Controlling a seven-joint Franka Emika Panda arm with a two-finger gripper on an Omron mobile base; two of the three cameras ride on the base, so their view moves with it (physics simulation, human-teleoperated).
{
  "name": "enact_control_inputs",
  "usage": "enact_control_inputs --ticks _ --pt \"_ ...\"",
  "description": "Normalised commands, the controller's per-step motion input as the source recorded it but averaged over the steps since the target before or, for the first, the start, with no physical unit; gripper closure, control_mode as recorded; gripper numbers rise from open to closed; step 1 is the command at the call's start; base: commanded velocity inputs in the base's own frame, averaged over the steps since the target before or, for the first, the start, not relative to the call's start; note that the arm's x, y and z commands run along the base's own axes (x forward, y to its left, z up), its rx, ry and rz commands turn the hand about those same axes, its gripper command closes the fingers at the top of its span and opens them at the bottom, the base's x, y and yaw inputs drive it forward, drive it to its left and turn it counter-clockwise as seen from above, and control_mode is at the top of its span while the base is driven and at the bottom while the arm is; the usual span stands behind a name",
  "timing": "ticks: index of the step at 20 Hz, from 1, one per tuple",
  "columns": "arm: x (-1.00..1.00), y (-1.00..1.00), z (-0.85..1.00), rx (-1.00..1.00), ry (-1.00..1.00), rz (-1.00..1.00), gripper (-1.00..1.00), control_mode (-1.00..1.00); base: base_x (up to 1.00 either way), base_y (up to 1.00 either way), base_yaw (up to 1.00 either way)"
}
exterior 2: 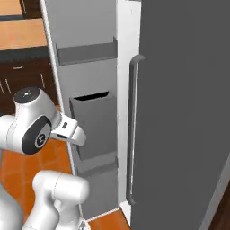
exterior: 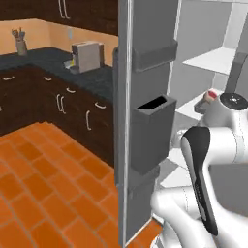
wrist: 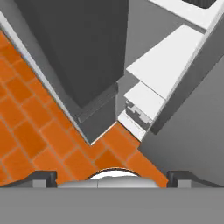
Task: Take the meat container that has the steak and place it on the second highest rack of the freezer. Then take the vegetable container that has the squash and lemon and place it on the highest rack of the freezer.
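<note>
the white arm (exterior: 208,160) fills the foreground; its claw (wrist: 111,175) points down over the orange floor (wrist: 26,144), spread wide, empty. the freezer (exterior: 145,97) stands open. the steak (exterior: 211,95) sits in its container on a shelf; that container is already in place.

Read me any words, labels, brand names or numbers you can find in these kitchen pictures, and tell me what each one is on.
None: no readable text anywhere.
Tall gray freezer with open door: plain, no badge.
Boxy silver appliance on the dark counter: no legible marking; too small to tell more.
Small red item on a white freezer shelf: blurred, no label readable.
</note>
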Motion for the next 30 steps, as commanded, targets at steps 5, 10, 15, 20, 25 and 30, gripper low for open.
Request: enact_control_inputs --ticks 5,10,15,20,25,30 --pt "0.00 0.00 0.00 0.00 0.00 0.00 -1.00 1.00 -0.11 0.06 1.00" --pt "0.00 0.00 0.00 0.00 0.00 0.00 -1.00 1.00 -0.04 0.29 0.97" --pt "0.00 0.00 0.00 0.00 0.00 0.00 -1.00 1.00 0.19 0.75 0.34" --pt "0.00 0.00 0.00 0.00 0.00 0.00 -1.00 1.00 0.74 0.47 -0.11" --pt "0.00 0.00 0.00 0.00 0.00 0.00 -1.00 1.00 0.80 0.00 -0.30" --pt "0.00 0.00 0.00 0.00 0.00 0.00 -1.00 1.00 0.91 -0.01 -0.22"
